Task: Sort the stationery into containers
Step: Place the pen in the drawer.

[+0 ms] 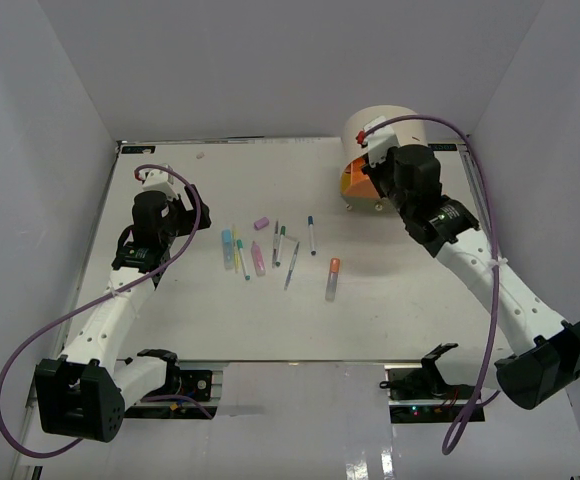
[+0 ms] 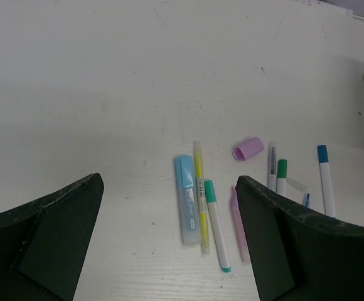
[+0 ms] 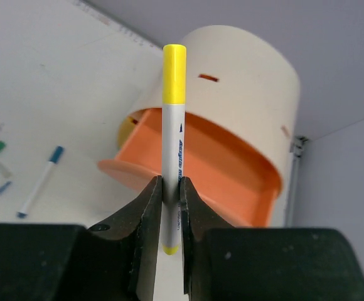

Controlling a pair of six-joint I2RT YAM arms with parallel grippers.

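Now right claw (image 3: 171, 188) pinches yellow-capped pen (image 3: 174, 125) before open orange drawer (image 3: 229, 179); left claw (image 2: 169, 182) gapes above loose pens (image 2: 216, 219)

My right tool (image 3: 169, 189) pinches a thin white pen with a yellow cap (image 3: 174, 119) upright at the centre of the right wrist view. Behind it stands the round cream cylinder organiser (image 3: 248, 81), its peach-orange drawer (image 3: 201, 172) pulled out.

In the middle of the top view the rest lie loose:
- a pastel blue marker (image 2: 187, 207), a thin yellow pen (image 2: 198, 182) and a teal-capped pen (image 2: 216, 222), side by side
- a pink marker (image 2: 237, 222)
- a small purple piece (image 2: 249, 148)
- a green-capped pen (image 2: 282, 175)
- a blue-capped pen (image 2: 324, 179)
- an orange-capped marker (image 1: 333, 278), lower right of them
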